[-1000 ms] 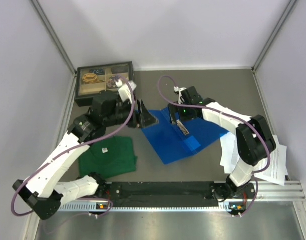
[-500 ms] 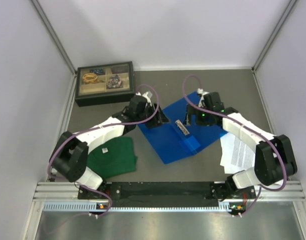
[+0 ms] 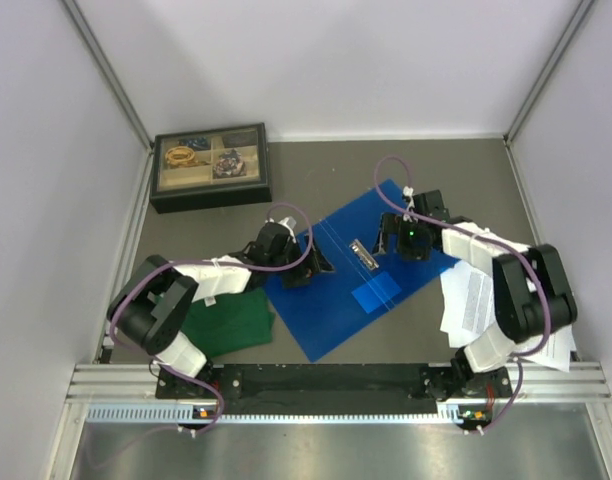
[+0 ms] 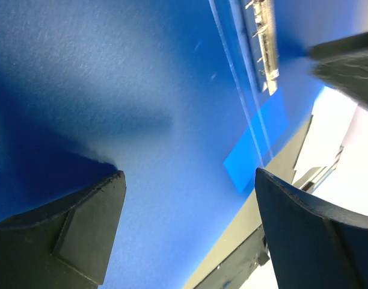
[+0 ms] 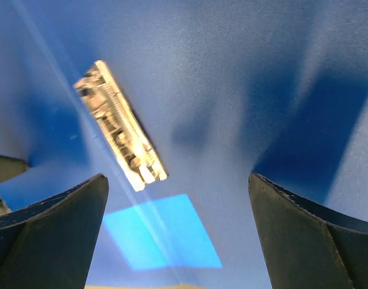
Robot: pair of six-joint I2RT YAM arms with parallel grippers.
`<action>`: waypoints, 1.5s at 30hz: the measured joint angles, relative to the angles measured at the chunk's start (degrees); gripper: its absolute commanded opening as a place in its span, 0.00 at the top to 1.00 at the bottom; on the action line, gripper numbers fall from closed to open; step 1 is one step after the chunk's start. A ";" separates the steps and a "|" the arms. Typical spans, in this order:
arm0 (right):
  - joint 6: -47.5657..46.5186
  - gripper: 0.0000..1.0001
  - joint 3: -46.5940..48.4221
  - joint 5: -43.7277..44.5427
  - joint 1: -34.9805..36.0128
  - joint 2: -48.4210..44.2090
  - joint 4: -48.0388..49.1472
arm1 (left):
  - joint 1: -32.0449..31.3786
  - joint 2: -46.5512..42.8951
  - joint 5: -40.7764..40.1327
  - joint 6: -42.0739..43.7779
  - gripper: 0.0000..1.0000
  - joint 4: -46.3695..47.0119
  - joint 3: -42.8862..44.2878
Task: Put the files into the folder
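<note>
While the folder [image 3: 336,315] lies flat open, with left fingers [image 3: 310,262] and right fingers [image 3: 392,236] gaping empty above it, the right ones should go to the folder's metal clip.

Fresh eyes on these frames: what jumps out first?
The bright blue folder lies open at centre with its ring clip exposed. The left end effector and right end effector are both open, low over its two halves. The white files sit at the right edge, none in the folder yet. A green shirt lies front left and a dark compartment box back left.
</note>
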 measured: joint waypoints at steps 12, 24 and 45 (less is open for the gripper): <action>0.37 0.02 11.87 -3.30 -0.61 14.86 6.71 | 0.57 3.06 1.62 -4.55 0.11 16.35 -4.52; 3.43 0.10 13.55 -7.02 -0.87 15.50 3.30 | 0.42 8.28 1.97 -3.26 0.22 8.35 5.70; 15.47 0.23 -7.65 -21.03 -1.60 4.98 16.20 | -2.34 20.09 4.44 -10.71 0.24 13.79 15.17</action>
